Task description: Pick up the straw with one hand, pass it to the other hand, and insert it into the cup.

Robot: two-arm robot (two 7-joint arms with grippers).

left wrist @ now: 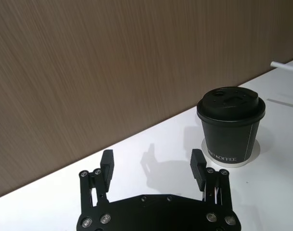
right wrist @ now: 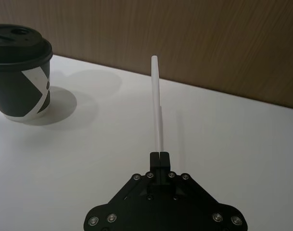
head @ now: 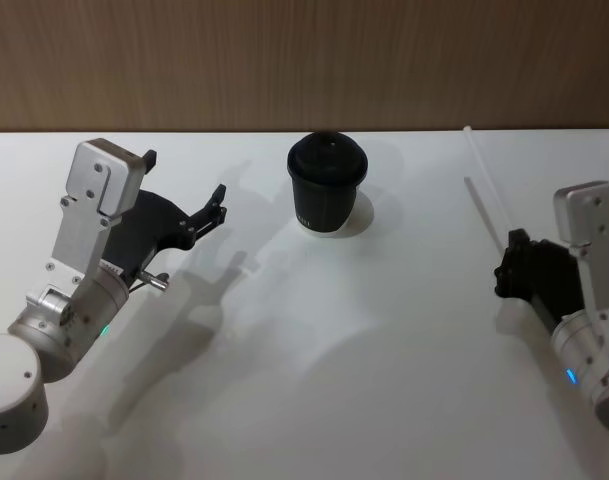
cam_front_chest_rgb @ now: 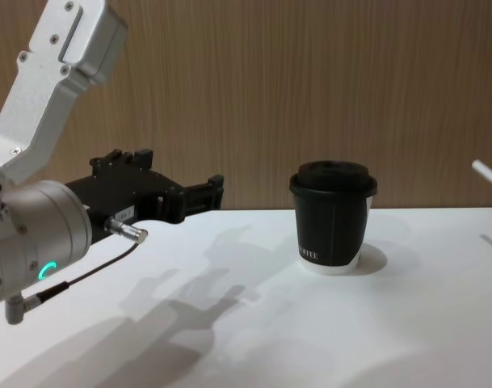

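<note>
Judging by how things are lying, you are sitting about a third of the way through. Your right hand (head: pixel 511 262) is pinching one end of the straw (head: pixel 476 155) with its fingers closed tight. The straw is sticking out forward from the fingertips, raised off the surface (head: pixel 384 390) at the right side, well apart from the cup (head: pixel 327 185). So the pickup is looking done, while the pass and the insertion are both waiting for you. Your left hand (head: pixel 185 176) is hovering to the left of the cup, fingers spread wide with nothing between them. The cup is standing upright near the surface's far edge, its lid (left wrist: pixel 231 102) on.

Some things are not showing well. The gripped end of the straw is hiding between the fingers, so I am not seeing how much is held. In the head view a faint line is running beside the straw, probably its shadow. In the chest view the straw is being cut off at the right edge. The lid's opening is showing as a small dark spot, and I am not managing to judge whether the straw will fit.
</note>
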